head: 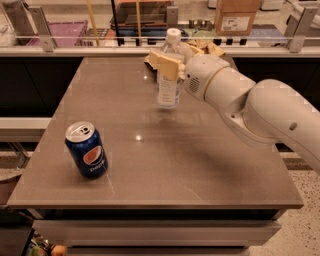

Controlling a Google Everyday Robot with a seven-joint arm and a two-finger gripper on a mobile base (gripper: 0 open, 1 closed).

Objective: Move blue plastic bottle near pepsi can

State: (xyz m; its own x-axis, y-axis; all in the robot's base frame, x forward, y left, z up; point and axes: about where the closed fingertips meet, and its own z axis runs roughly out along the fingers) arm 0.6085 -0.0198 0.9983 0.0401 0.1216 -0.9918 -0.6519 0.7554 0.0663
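Observation:
The blue plastic bottle (168, 80), clear with a white cap and pale label, hangs upright a little above the far middle of the table. My gripper (170, 62) is shut on its upper body, tan fingers (163, 64) on either side, with the white arm reaching in from the right. The pepsi can (87, 149), dark blue with a silver top, stands upright near the table's front left, well apart from the bottle.
The brown table (200, 165) has edges close to the can on the left and front. Behind it runs a counter rail with a cardboard box (237, 15) and a purple bin (60, 32). Dark gaps flank the table.

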